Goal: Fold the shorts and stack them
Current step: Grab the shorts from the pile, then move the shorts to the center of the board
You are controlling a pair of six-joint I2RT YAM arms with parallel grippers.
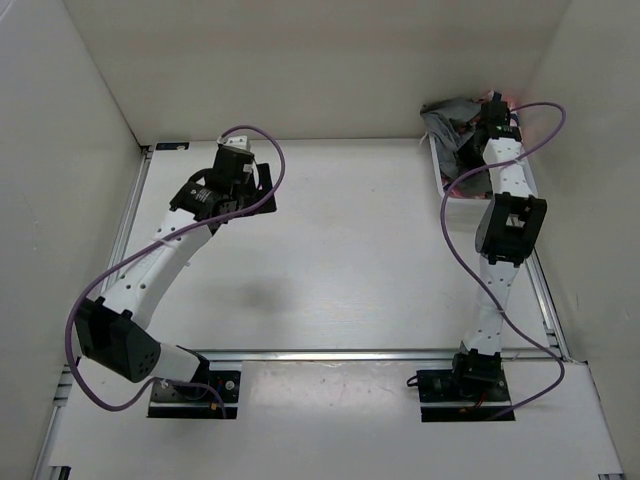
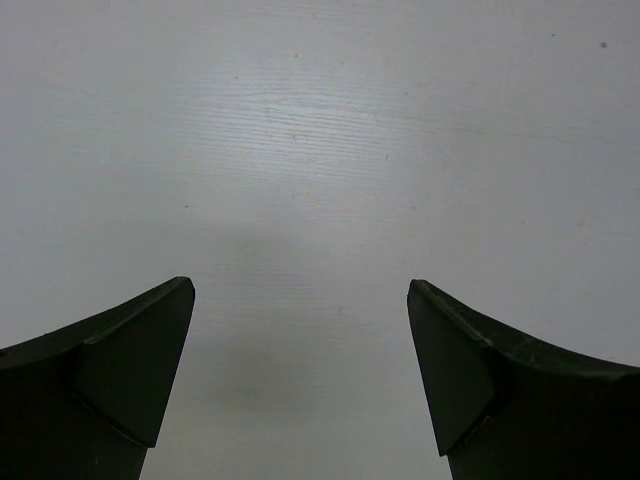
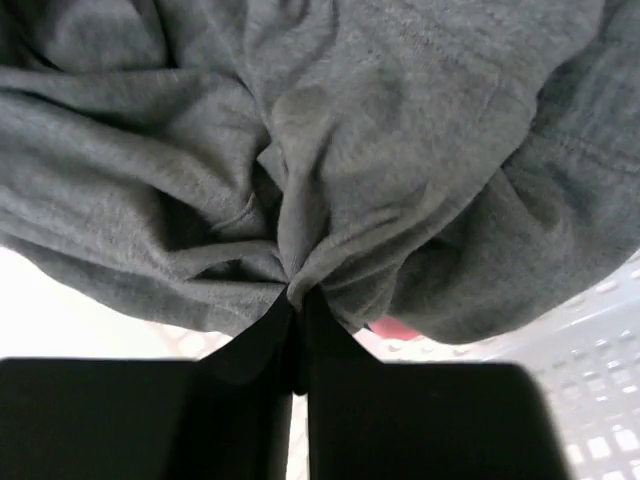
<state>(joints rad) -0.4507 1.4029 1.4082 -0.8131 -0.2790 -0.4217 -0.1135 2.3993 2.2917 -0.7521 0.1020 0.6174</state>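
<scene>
The grey shorts (image 1: 445, 125) hang crumpled at the far right corner, over a white basket (image 1: 440, 172). In the right wrist view the shorts (image 3: 330, 150) fill the frame as bunched grey cloth. My right gripper (image 1: 488, 112) is shut on a pinch of that cloth, its fingertips (image 3: 298, 297) pressed together with a fold between them. My left gripper (image 1: 250, 172) hovers over the bare white table at the far left. It is open and empty; in the left wrist view its fingers (image 2: 150, 350) stand wide apart, with the gripper's middle (image 2: 300, 290) over bare table.
A white perforated basket (image 3: 600, 350) lies under the shorts, with something pink-red (image 3: 398, 328) showing below the cloth. White walls close in the table at back and both sides. Purple cables loop from both arms.
</scene>
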